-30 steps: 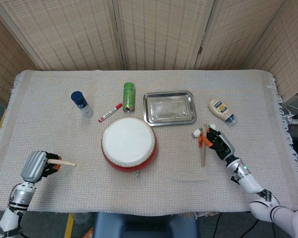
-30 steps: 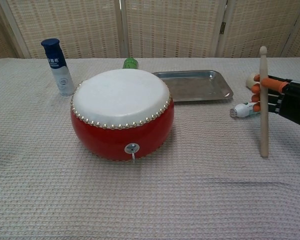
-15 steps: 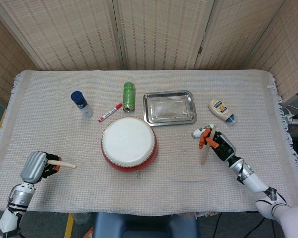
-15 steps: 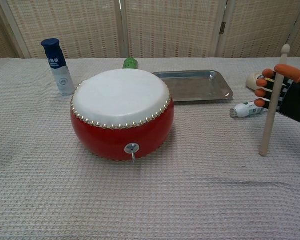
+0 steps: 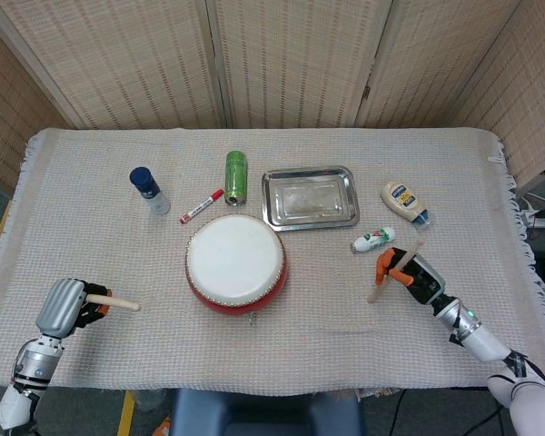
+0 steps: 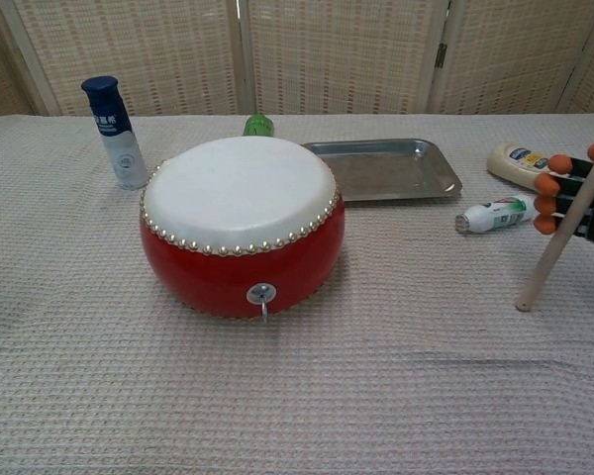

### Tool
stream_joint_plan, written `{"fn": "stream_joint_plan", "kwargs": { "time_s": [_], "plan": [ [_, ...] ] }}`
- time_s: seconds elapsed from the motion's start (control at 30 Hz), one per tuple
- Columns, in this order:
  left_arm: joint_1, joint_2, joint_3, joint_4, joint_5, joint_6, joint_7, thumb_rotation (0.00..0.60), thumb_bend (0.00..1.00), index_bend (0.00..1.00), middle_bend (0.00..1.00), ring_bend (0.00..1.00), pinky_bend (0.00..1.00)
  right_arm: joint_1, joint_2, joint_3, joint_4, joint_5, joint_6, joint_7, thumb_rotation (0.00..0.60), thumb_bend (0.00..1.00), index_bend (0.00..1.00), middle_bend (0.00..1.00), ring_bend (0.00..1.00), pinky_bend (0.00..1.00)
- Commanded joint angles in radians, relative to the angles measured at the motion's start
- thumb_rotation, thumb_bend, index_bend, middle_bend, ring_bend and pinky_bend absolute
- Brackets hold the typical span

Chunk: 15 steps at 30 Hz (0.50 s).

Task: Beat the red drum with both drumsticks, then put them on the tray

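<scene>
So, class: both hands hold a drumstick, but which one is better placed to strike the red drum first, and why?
Probably the left hand: its drumstick angles toward the red drum, tip closer to it. The left hand sits a little closer, near the table's front corner, its drumstick short of the drum.

Red drum [image 5: 235,263] upright, white head; steel tray [image 5: 310,198] behind-right; wooden sticks [image 5: 392,269] [image 5: 112,300] tilted, w/ one each side.

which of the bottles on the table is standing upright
Only the blue-capped bottle, left of the drum. The green bottle, mayonnaise bottle and small white tube lie flat.
</scene>
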Motion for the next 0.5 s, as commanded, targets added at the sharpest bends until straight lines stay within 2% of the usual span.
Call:
{"fn": "stream_joint_plan", "kwargs": {
  "time_s": [0.03,0.5],
  "plan": [
    [0.0,0.003,0.001,-0.005,0.002,0.001,0.004,0.6,0.62,1.0,1.0,1.0,1.0,-0.003,-0.012,-0.012,0.014,0.003,-0.018,-0.026,0.448,0.0,0.62,0.56,0.54,0.55],
    [0.002,0.01,0.006,-0.013,0.002,-0.004,0.007,0.6,0.62,1.0,1.0,1.0,1.0,0.004,-0.048,-0.045,0.009,0.0,-0.068,-0.136,0.436,0.0,0.74,0.61,0.57,0.55]
  ]
}}
